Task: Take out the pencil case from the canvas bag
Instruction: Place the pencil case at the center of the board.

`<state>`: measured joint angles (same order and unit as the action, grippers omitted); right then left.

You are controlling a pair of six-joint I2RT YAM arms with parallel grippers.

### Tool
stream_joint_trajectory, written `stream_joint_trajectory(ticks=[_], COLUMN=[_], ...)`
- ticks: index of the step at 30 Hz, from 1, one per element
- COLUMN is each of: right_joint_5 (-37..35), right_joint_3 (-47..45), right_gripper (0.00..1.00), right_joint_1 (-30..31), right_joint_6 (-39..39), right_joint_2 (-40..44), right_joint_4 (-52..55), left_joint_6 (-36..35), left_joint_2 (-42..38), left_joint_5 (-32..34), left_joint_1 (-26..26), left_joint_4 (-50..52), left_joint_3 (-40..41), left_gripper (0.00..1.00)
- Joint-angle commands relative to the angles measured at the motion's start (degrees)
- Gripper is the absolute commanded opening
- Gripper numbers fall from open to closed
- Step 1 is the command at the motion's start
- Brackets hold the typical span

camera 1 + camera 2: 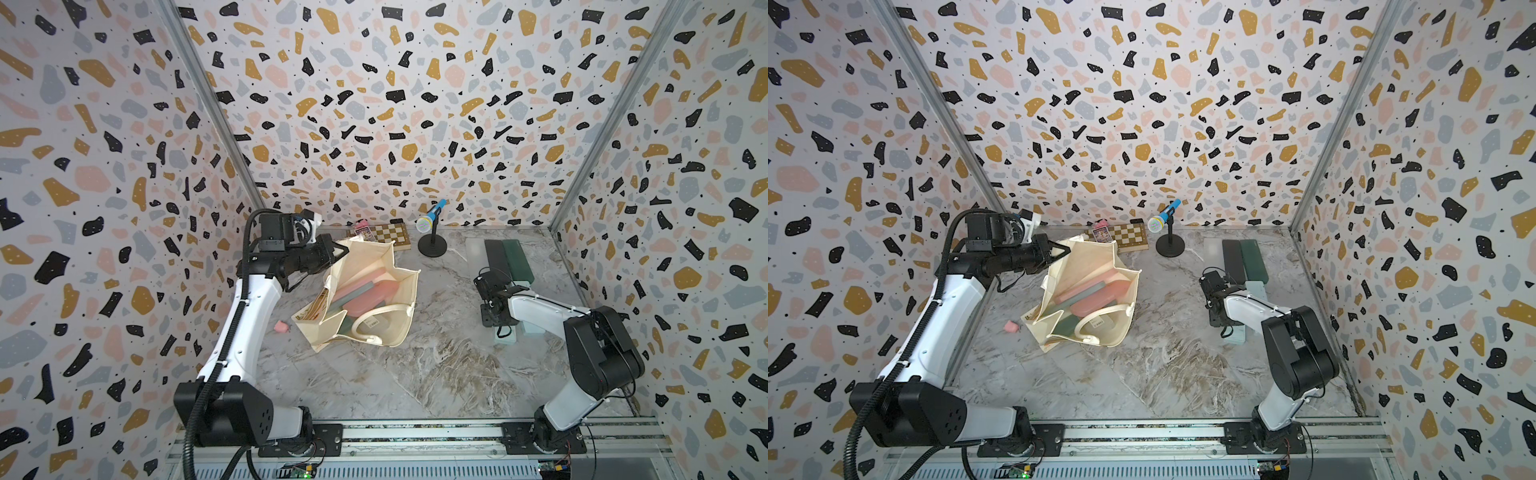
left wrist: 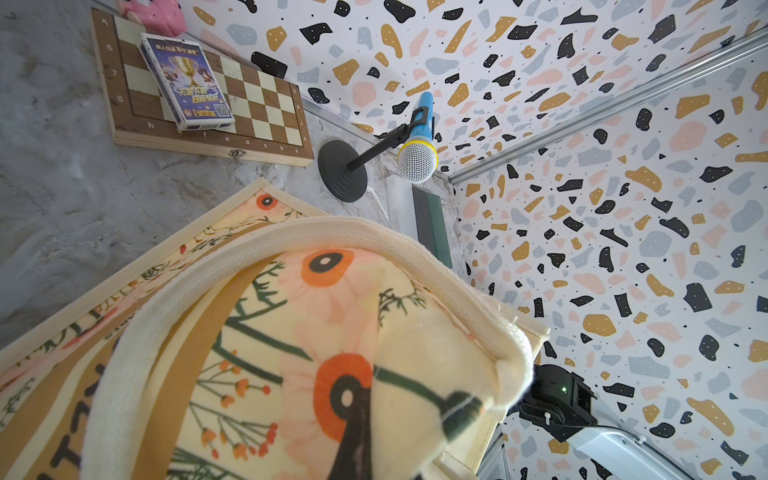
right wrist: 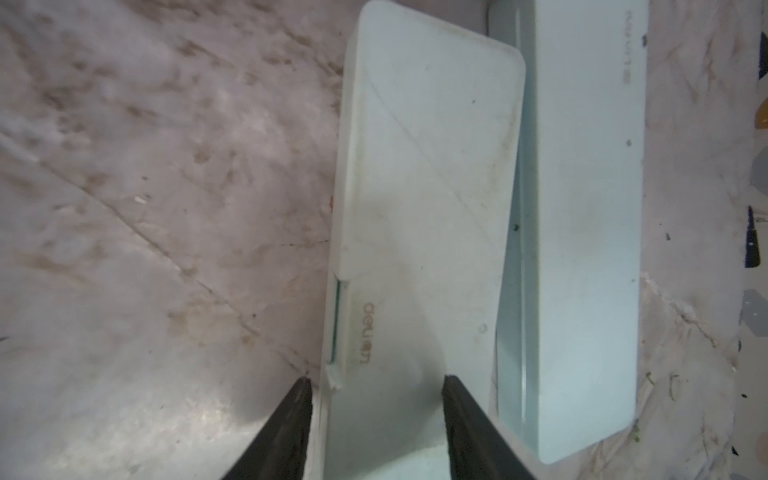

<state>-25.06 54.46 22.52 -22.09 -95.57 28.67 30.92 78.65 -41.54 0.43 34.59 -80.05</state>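
pinching the canvas bag (image 1: 397,332) rim in closed jaws, the left gripper (image 1: 340,250) props it open; the pink pencil case (image 1: 368,297) lies inside, long axis slanting toward the right gripper (image 3: 376,384), half-open and empty over a pale case (image 3: 428,166) well apart.

Bag mouth: the canvas bag (image 1: 376,259) gapes upward; its white handle (image 1: 384,309) loops across the near half, above the pencil cases (image 1: 365,303) inside.
Bag's far-left rim: blocked by the left gripper (image 1: 343,249), clamped on the cloth.
Table middle: bare marble table (image 1: 436,365) between bag and right arm, a broad lane.
Behind bag: chessboard (image 1: 392,235) and microphone stand (image 1: 432,247) close by.
Right side: right gripper (image 3: 376,384), jaws apart, sits over a pale case (image 3: 428,187); dark cases (image 1: 496,255) lie beyond.
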Motion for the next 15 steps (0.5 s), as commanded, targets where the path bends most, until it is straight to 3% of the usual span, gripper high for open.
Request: stream_joint_trajectory(ticks=[1, 15], right_joint_5=[-4.09, -5.15], right_joint_3=[1.88, 3.68], right_gripper=[0.49, 0.48], right_joint_1=[-0.02, -2.83], right_joint_6=[-0.58, 0.40], right_joint_2=[-0.54, -1.49], right_joint_4=[2.54, 2.37], left_joint_6=[-0.06, -0.55], left_joint_2=[-1.24, -0.53], left_joint_5=[-1.35, -1.62], left_joint_1=[0.53, 0.50], left_joint_4=[-2.68, -2.68], left_joint_3=[0.53, 0.43], left_gripper=[0.00, 0.00])
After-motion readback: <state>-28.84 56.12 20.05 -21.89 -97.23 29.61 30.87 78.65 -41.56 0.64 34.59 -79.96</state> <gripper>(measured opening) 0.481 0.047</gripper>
